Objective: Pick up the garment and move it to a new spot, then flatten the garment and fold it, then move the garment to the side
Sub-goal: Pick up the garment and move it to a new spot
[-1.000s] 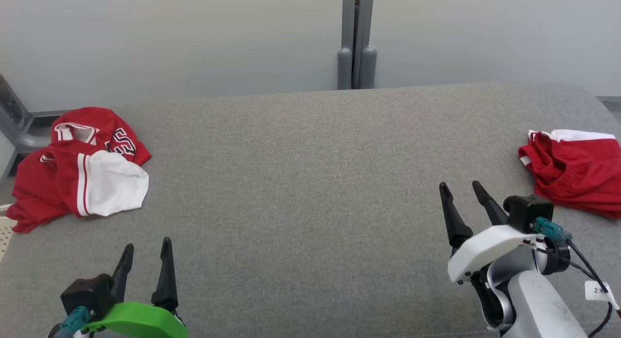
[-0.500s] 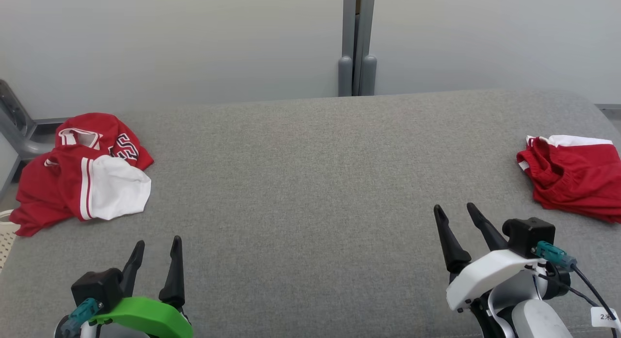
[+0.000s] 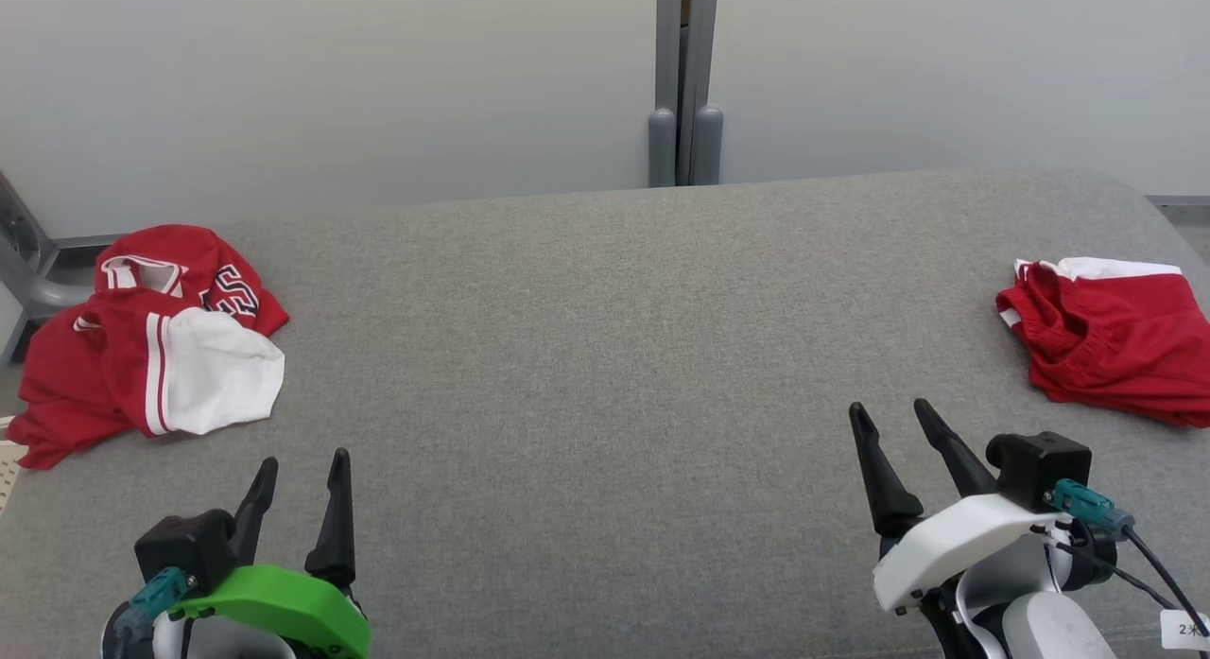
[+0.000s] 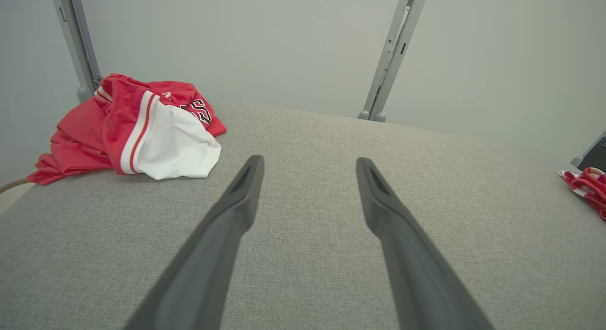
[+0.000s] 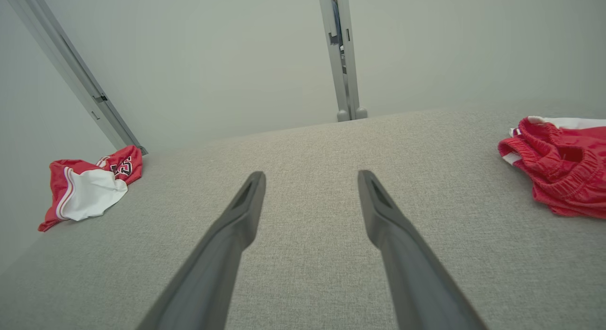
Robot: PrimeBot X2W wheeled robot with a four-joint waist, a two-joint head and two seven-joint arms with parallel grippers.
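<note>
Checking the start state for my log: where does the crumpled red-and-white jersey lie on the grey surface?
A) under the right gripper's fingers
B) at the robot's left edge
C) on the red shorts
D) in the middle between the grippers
B: the jersey lies bunched at the grey surface's left edge, ahead of the left gripper.

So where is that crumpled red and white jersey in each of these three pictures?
Head view: the red and white jersey lies at the far left, on the grey fabric surface.
Left wrist view: the jersey sits upper left, beyond the fingertips.
Right wrist view: the jersey is small, at middle left.
Shared landmark: the grey upright post at the wall behind the surface.
</note>
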